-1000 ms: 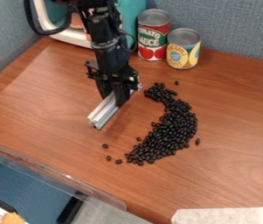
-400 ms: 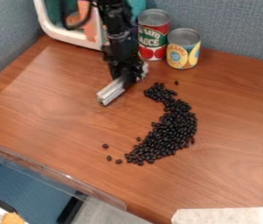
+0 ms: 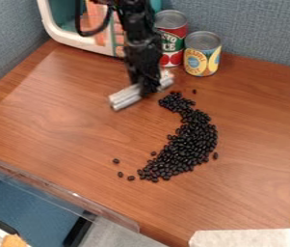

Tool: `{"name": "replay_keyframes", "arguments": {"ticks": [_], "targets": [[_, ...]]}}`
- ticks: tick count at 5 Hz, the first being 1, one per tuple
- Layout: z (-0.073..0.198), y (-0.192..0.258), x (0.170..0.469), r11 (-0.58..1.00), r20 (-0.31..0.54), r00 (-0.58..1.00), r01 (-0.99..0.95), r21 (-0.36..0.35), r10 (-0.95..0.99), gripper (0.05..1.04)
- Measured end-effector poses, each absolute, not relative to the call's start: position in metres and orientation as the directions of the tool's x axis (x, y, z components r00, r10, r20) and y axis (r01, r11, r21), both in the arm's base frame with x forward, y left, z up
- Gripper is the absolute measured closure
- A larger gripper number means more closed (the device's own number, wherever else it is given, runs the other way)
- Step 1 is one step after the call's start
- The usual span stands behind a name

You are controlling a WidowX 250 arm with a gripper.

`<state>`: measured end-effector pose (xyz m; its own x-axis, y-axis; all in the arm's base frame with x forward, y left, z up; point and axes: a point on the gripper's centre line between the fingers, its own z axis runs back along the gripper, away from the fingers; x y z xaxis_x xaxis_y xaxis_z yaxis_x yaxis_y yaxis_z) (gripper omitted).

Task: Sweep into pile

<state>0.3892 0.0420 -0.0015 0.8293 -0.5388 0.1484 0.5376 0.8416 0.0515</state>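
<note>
Worktop [image 3: 76, 125]: reddish-brown, wood-grained. Beans [image 3: 186, 144]: black. Bar [image 3: 126, 96]: silver. Gripper [image 3: 148, 86]: black. Left can [image 3: 171, 41]: red and green label, white lettering. Right can [image 3: 202, 55]: yellow and blue label. Partitions [image 3: 253, 29]: speckled blue-grey.

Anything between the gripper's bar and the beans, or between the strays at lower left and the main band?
Nothing visible in either gap. The metal bar in the gripper is up-left of the bean band; the stray beans lie left of its lower end. The cans stand behind, off both paths.
</note>
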Motion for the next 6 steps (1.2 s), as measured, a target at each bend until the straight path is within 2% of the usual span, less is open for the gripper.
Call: {"name": "replay_keyframes", "arguments": {"ticks": [2,3,4,5,6], "targets": [[0.0,0.001,0.346,0.759,0.147,0.746,0.649,0.057,-0.649,0.716],[-0.001,-0.001,0.344,0.752,0.146,0.74,0.656,0.054,-0.656,0.716],[-0.001,0.001,0.344,0.798,0.142,0.786,0.601,0.056,-0.602,0.716],[0.005,0.024,0.349,0.878,0.16,0.863,0.471,0.088,-0.479,0.716],[0.024,0.049,0.362,0.948,0.19,0.929,0.316,0.047,-0.319,0.716]]}}
